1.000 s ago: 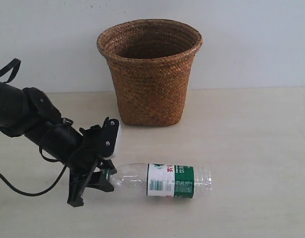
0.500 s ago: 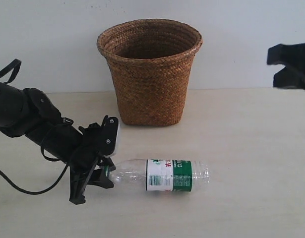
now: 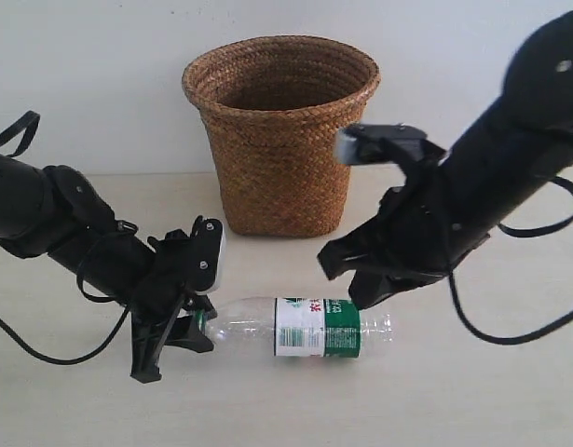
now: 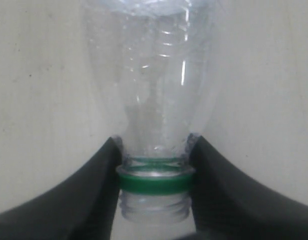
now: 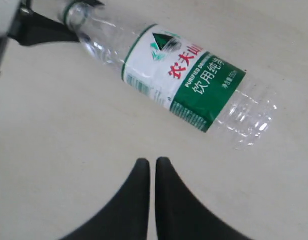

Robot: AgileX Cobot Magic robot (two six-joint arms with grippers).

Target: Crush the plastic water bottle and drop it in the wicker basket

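Note:
The clear plastic water bottle [image 3: 314, 326] lies on its side on the table, its white-and-green label facing up. My left gripper [image 3: 200, 321] is shut on its neck. In the left wrist view the two black fingers clamp the neck [image 4: 154, 172] at the green ring, and the threads below it are bare. My right gripper [image 3: 347, 279] hovers just above the label end, shut and holding nothing; in its wrist view the right gripper [image 5: 152, 161] has its tips together, short of the bottle [image 5: 184, 85]. The wicker basket [image 3: 281, 140] stands upright behind the bottle.
A pale wall rises right behind the basket. The beige table [image 3: 472, 391] stretches to the right and front of the bottle. A black cable [image 3: 53, 358] loops from my left arm over the table at the left.
My right arm has swung in from the upper right and come down over the bottle's label end. The left gripper has kept its hold on the neck; the bottle has barely shifted.

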